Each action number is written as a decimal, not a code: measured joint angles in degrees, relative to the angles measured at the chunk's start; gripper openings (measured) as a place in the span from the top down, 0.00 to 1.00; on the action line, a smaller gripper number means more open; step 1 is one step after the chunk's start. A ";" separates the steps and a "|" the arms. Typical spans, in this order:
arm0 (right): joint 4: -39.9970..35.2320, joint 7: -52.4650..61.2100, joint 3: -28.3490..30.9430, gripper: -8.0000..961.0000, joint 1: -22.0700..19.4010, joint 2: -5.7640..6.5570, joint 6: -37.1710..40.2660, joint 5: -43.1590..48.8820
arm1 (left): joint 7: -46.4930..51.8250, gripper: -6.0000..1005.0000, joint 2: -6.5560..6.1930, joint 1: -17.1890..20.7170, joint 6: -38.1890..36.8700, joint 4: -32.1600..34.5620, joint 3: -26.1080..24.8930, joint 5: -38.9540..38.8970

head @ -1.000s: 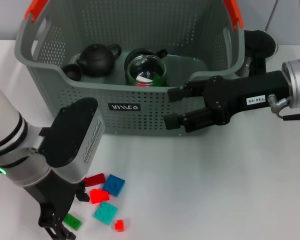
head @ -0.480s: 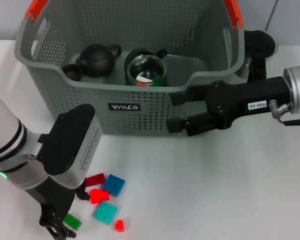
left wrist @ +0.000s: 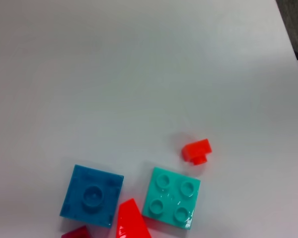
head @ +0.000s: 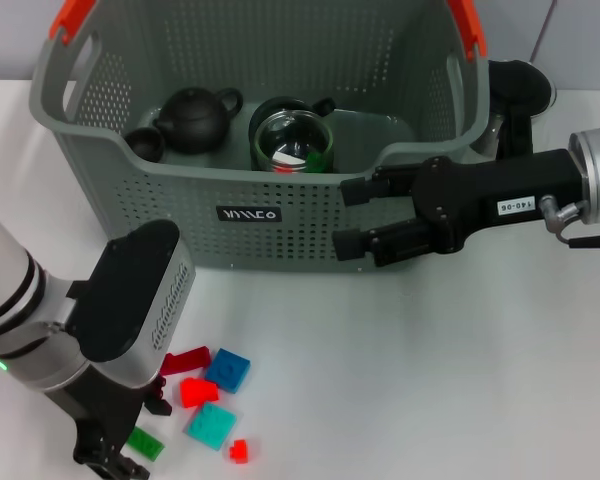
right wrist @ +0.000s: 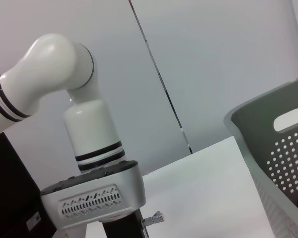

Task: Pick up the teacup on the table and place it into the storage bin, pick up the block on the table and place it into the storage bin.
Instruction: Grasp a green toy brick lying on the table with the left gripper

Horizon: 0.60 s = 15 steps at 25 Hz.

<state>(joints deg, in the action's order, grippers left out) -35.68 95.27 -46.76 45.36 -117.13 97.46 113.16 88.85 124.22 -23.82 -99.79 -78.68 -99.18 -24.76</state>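
Observation:
The grey-green storage bin (head: 280, 215) stands at the back of the table. Inside it a small dark teacup (head: 143, 143) sits beside a dark teapot (head: 195, 118) and a glass vessel (head: 292, 140). Several blocks lie on the table near the front left: blue (head: 227, 370) (left wrist: 92, 196), teal (head: 211, 425) (left wrist: 171, 198), red (head: 198, 391), dark red (head: 185, 360), small red (head: 239, 451) (left wrist: 197, 150) and green (head: 145, 443). My left gripper (head: 115, 462) hangs low just left of them, by the green block. My right gripper (head: 348, 217) is open and empty against the bin's front wall.
The bin's orange-red handle ends (head: 72, 15) rise at the back corners. A black stand (head: 520, 95) sits behind the right arm. Bare white table stretches right of the blocks. The right wrist view shows my left arm (right wrist: 89, 198) and the bin's rim (right wrist: 268, 124).
My left arm has sunk slightly toward the table's near edge. The right gripper has stayed in place, still open. The blocks have not moved.

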 joint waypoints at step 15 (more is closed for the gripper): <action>0.00 0.00 0.77 0.02 -0.10 0.07 -0.02 -0.05 | -1.91 0.51 0.05 1.35 2.51 0.52 -0.42 -0.37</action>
<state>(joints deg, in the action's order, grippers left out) -35.68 95.27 -45.99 45.26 -117.07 97.45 113.11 86.94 124.27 -22.47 -97.28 -78.16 -99.60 -25.14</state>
